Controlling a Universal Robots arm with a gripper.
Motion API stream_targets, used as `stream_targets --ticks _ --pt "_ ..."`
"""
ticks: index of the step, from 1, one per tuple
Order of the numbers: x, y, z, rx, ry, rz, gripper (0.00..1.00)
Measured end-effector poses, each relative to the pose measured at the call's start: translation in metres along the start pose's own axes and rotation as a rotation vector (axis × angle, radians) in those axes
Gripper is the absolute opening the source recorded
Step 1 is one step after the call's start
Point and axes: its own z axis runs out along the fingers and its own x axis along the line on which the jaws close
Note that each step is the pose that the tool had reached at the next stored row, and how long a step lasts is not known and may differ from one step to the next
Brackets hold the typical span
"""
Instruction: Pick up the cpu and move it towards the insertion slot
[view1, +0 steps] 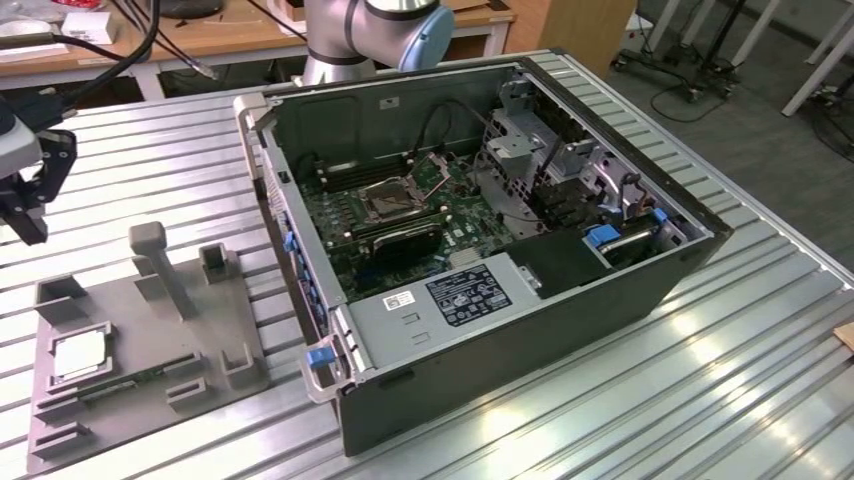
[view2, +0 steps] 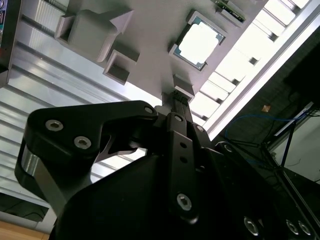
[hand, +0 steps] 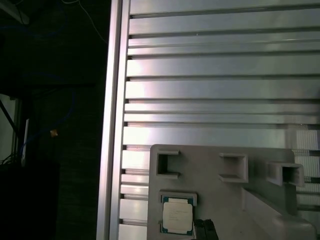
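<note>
At the exterior view's left edge the gripper (view1: 30, 215) hangs above the ribbed metal desk (view1: 747, 350), up over the far end of the grey tray (view1: 134, 330). Whether it is open or closed I cannot tell from here. It is not touching the tray.

The tray lies flat on the desk, with upright posts and shallow pockets. The cpu (view1: 78, 357) sits flat in a square pocket near the tray's left side, silvery top up and apart from the gripper. In both wrist views the cpu (view2: 200, 44) (hand: 177, 216) rests in that same pocket of the tray (view2: 145, 30) (hand: 225, 200), and the dark tip of the gripper (view2: 176, 99) (hand: 206, 230) shows close beside it. A thin green memory stick (view1: 127, 385) lies in a narrow pocket just right of the cpu.

Further right stands the open computer case (view1: 534, 340), side panel off, with the green motherboard (view1: 360, 225) inside. The insertion slot (view1: 395, 200), dark-centred with a silver frame, is on the board's upper part, well apart from the cpu. The arm's base (view1: 360, 40) rises behind the case.
</note>
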Motion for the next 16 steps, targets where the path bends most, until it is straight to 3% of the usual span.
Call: stream_targets --ticks 16 --pt "0.0001 -0.0038 0.0028 0.0001 0.0000 0.000 0.10"
